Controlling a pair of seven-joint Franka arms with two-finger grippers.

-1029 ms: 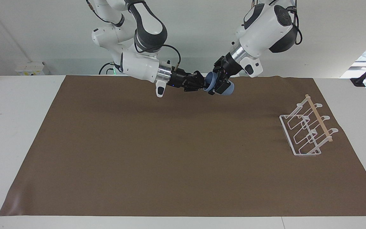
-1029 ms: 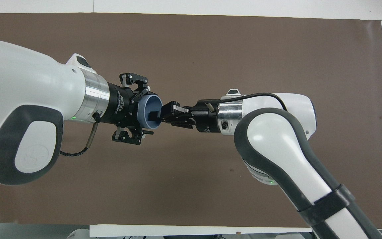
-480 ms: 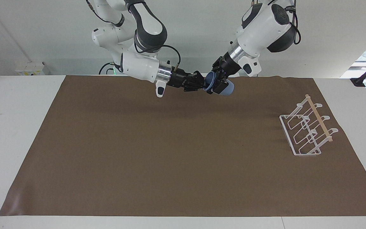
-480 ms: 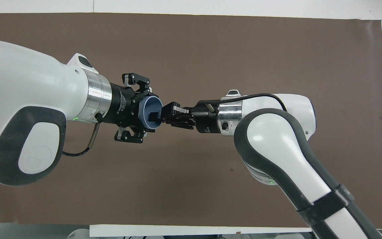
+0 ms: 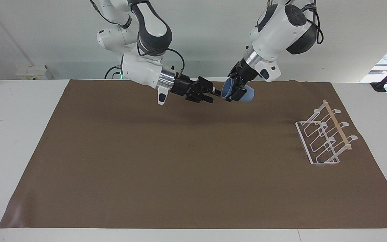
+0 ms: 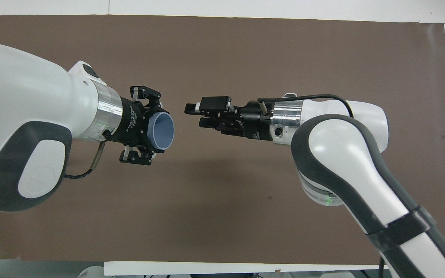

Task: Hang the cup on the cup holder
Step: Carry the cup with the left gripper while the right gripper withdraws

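Fingers [image 6: 139, 154] of the left gripper [image 5: 238, 91] are clamped on the light-blue cup [image 5: 239, 93] [image 6: 161, 129], which is held sideways in the air over the brown mat [image 5: 180, 168], its open mouth turned toward the right gripper [image 5: 212, 94] [image 6: 192, 115]. The right gripper's fingers [image 6: 193, 107] are parted and grasp nothing; a clear gap separates them from the cup's rim. Small white lettering is printed on the left gripper's black body. The cup holder [image 5: 324, 137] is seen at the left arm's end of the table, near the mat's edge, with open mat between it and the cup.
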